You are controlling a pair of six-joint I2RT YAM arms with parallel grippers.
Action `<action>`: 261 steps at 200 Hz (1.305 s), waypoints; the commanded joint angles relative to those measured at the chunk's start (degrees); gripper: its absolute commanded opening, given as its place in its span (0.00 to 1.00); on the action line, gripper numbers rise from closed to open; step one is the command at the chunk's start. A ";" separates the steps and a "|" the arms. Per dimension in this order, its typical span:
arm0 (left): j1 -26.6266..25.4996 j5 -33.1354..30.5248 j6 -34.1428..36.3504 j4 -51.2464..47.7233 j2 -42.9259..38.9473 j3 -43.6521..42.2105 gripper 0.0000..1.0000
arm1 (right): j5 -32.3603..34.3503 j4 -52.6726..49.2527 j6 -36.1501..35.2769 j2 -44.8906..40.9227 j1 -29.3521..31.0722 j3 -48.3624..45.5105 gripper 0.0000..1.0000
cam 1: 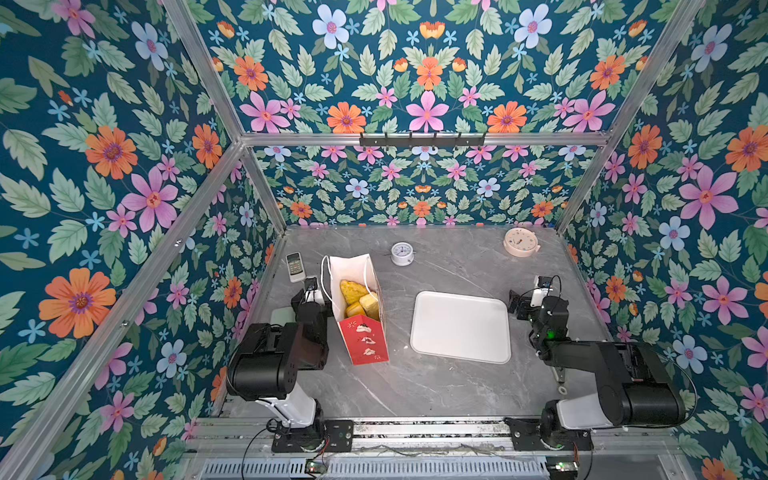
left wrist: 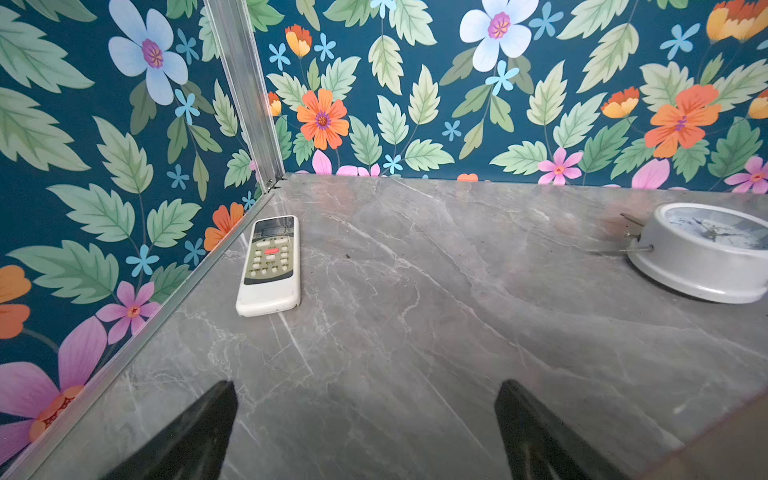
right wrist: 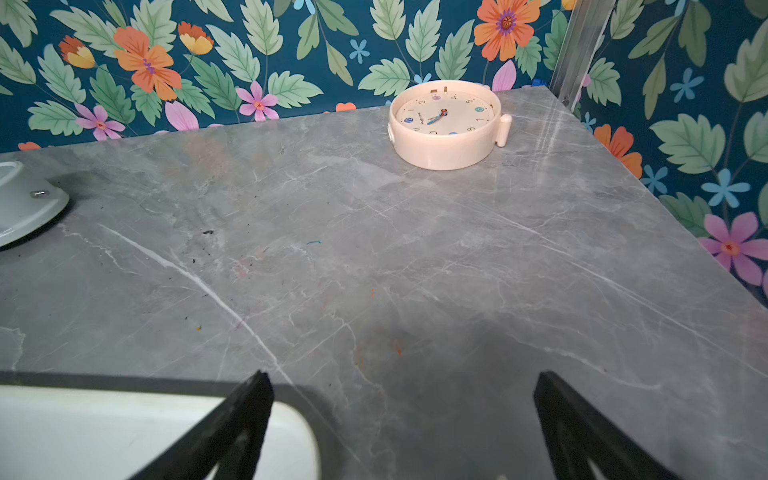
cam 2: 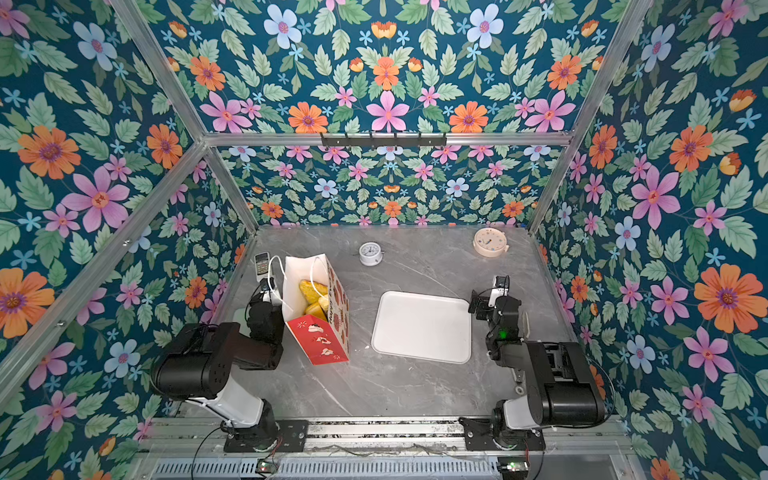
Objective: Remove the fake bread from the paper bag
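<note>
Grey table (cam 1: 415, 386) first, then one white tray (cam 1: 460, 328), just inward of the right claw (right wrist: 405, 415), which gapes wide and holds nothing. One paper bag (cam 1: 365, 336) stands upright, mouth up, just beside the left claw (left wrist: 365, 424) on its inner side. That claw is spread wide and empty too, and it's clearly the nearer arm. The bread (cam 1: 358, 297) sits down inside the bag: three yellow lumps show, more may hide. Beyond the claws are a cream clock (cam 1: 520, 242), a silver clock (cam 1: 402, 252) and one remote (cam 1: 295, 266).
</note>
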 commanded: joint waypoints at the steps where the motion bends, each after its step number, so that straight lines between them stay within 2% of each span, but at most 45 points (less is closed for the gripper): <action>1: 0.09 -0.01 0.12 0.41 -0.16 -0.08 1.00 | 0.00 0.26 -0.30 0.10 0.01 0.25 0.99; 175: 0.09 -0.03 0.12 0.54 -0.22 -0.21 1.00 | 0.46 0.66 -0.50 0.07 0.05 0.01 0.99; 195: 0.09 -4.30 -1.20 2.39 -2.19 -1.82 1.00 | 3.75 -2.40 0.18 -3.37 0.83 0.08 0.99; 214: 0.09 -7.20 -1.87 -6.44 -11.88 -1.64 0.99 | 5.39 -7.23 0.11 -7.55 1.41 0.90 0.98; 230: -0.47 -11.63 -3.66 -15.79 -21.35 0.21 0.96 | 9.64 -12.73 -1.56 -10.02 4.38 3.09 0.98; 243: -0.70 -14.52 -9.12 -26.29 -29.60 2.63 0.95 | 11.74 -16.15 -2.91 -10.88 6.57 4.68 0.98; 261: -0.70 -16.72 -18.70 -47.89 -39.75 8.79 0.92 | 12.61 -21.94 -1.76 -10.90 7.87 7.47 0.98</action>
